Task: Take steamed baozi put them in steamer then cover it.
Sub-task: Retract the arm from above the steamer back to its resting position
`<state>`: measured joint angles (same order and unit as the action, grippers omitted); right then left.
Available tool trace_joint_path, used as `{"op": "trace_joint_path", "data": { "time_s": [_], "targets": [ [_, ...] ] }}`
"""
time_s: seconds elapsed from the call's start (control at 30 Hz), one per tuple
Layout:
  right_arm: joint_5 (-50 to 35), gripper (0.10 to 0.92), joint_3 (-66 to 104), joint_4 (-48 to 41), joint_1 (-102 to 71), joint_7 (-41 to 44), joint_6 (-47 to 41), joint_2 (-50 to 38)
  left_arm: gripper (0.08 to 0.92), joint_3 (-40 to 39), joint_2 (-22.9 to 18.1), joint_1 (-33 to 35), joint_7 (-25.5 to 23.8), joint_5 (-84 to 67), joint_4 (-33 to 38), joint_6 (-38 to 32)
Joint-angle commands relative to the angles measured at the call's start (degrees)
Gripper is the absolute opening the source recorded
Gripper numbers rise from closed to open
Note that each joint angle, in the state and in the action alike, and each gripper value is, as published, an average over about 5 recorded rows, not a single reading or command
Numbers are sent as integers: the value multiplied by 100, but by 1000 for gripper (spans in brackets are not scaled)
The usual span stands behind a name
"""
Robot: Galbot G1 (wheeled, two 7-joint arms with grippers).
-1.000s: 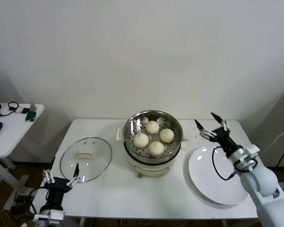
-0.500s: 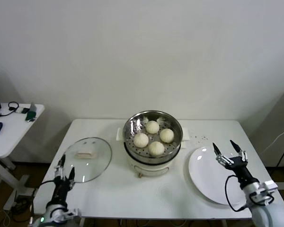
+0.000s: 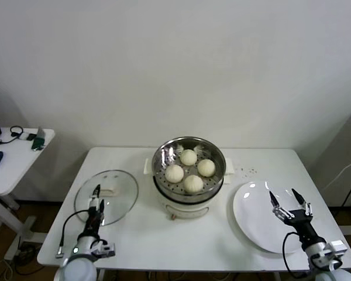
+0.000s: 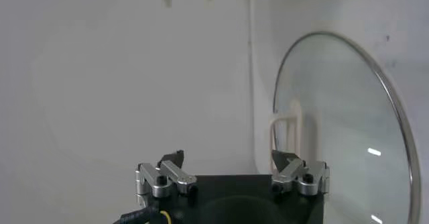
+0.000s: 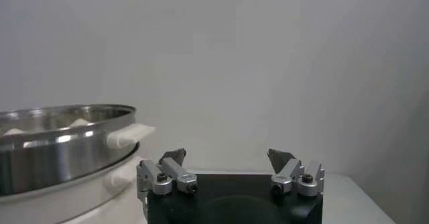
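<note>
Baozi (image 3: 189, 170) loading looks done, all four sat in the steamer (image 3: 189, 153) mid-table, but the glass lid (image 3: 106, 196) is left lying beside it, with left pincer (image 3: 97, 199) and right pincer (image 3: 291, 203) both splayed and nothing gripped.

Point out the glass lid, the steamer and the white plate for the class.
glass lid (image 3: 118, 193), head view, on the clear pane right of its handle.
steamer (image 3: 162, 153), head view, on the steel basket's rim.
white plate (image 3: 253, 219), head view, on its bare middle.

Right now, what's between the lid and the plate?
In the head view, the steamer with four baozi sits between the lid and the plate.
</note>
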<state>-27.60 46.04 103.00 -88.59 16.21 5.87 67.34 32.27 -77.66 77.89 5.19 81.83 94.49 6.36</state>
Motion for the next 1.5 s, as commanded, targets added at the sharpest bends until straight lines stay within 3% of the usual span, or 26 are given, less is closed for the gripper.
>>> {"op": "trace_joint_path", "data": {
  "time_s": [0.03, 1.13, 1.23, 1.5],
  "targets": [
    [170, 823, 202, -17, -129, 58, 29, 25, 823, -119, 110, -938, 20, 400, -1246, -27],
    [566, 823, 348, -314, -80, 253, 227, 152, 822, -266, 189, -1778, 151, -12, -2038, -248],
    [624, 823, 330, -333, -68, 260, 240, 186, 790, -261, 208, -1761, 128, -37, -2033, -313],
    [815, 823, 210, -368, -58, 283, 278, 308, 567, -278, 238, -1739, 78, -164, -2033, -344]
  ]
}}
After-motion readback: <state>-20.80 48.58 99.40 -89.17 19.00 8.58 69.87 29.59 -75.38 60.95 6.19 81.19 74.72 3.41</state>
